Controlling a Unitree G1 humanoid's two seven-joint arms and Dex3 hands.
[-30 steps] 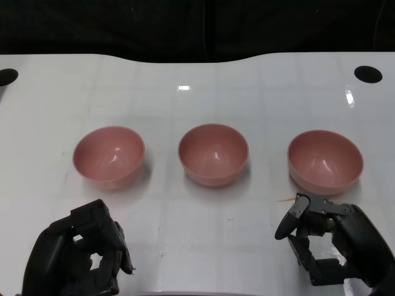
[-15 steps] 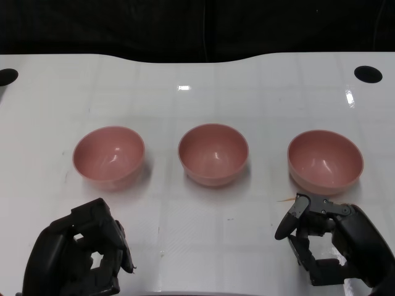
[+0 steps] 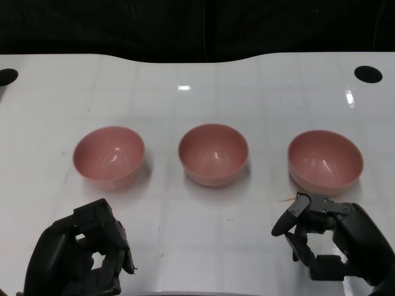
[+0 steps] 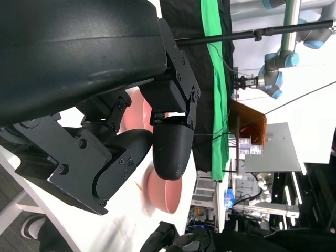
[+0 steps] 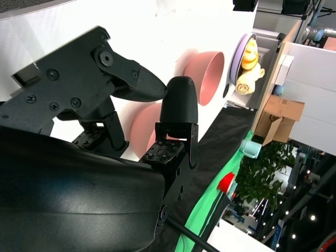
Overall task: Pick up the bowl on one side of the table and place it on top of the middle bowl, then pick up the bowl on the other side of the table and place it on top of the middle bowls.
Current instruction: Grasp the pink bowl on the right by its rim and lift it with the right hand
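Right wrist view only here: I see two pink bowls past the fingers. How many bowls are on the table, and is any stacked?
Observer: Three, in a row, none stacked: left bowl, middle bowl, right bowl.
Operator: Is the right hand touching one?
Observer: No, the right hand sits just short of the right bowl, empty, fingers nearly closed.
Operator: The left hand?
Observer: The left hand is curled, empty, short of the left bowl.

No readable text, label, brand, number or sign shows in any of the three views.
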